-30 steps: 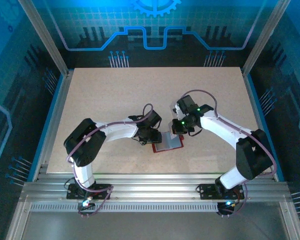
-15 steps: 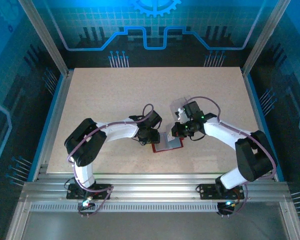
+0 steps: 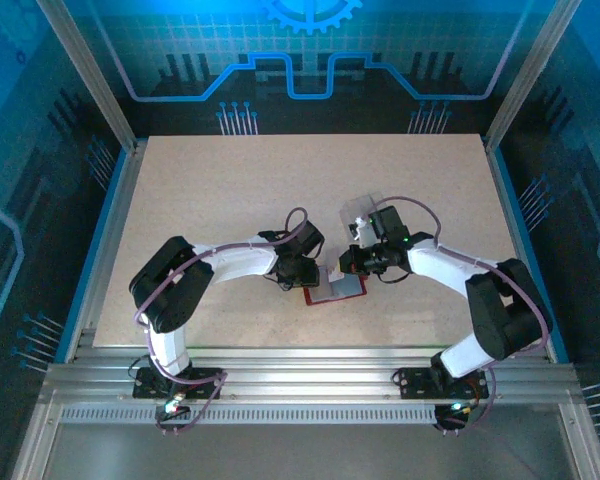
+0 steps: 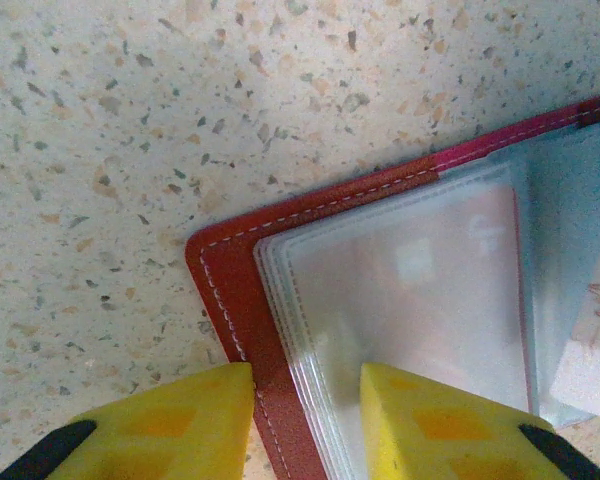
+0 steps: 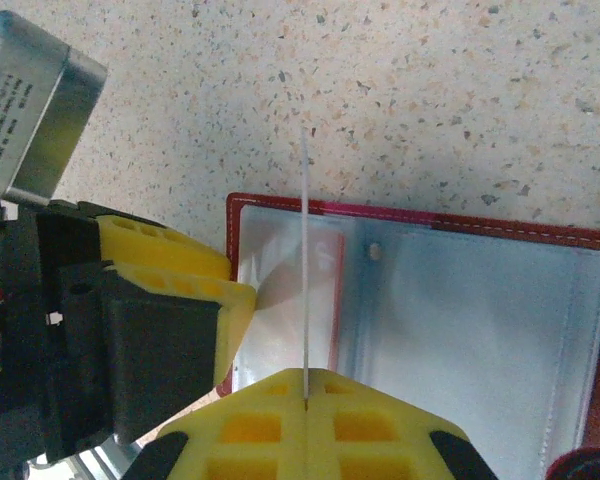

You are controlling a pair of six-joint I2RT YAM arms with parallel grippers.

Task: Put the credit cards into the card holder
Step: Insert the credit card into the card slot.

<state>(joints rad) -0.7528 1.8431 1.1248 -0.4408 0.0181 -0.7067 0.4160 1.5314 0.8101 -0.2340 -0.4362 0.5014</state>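
Note:
The dark-red card holder (image 3: 337, 289) lies open on the table, its clear pockets (image 4: 410, 290) facing up. My left gripper (image 4: 305, 375) stands narrowly open astride its left edge. One yellow finger (image 4: 180, 420) is outside the red cover, and the other finger (image 4: 430, 420) rests on the pockets. My right gripper (image 5: 307, 378) is shut on a credit card (image 5: 305, 250). That card shows edge-on as a thin white line over the holder's (image 5: 420, 300) left pocket. In the top view the two grippers, left (image 3: 306, 273) and right (image 3: 351, 262), meet over the holder. A clear plastic box (image 3: 360, 210) lies just behind the right wrist.
The left gripper's black and yellow body (image 5: 130, 330) and its silver camera box (image 5: 35, 120) sit close beside the held card. The speckled tabletop (image 3: 230, 190) stretches open behind and to both sides. A metal rail (image 3: 300, 370) borders the near edge.
My right arm has lowered slightly toward the holder, uncovering more of the clear plastic box behind its wrist. The left arm has stayed in place at the holder's left edge.

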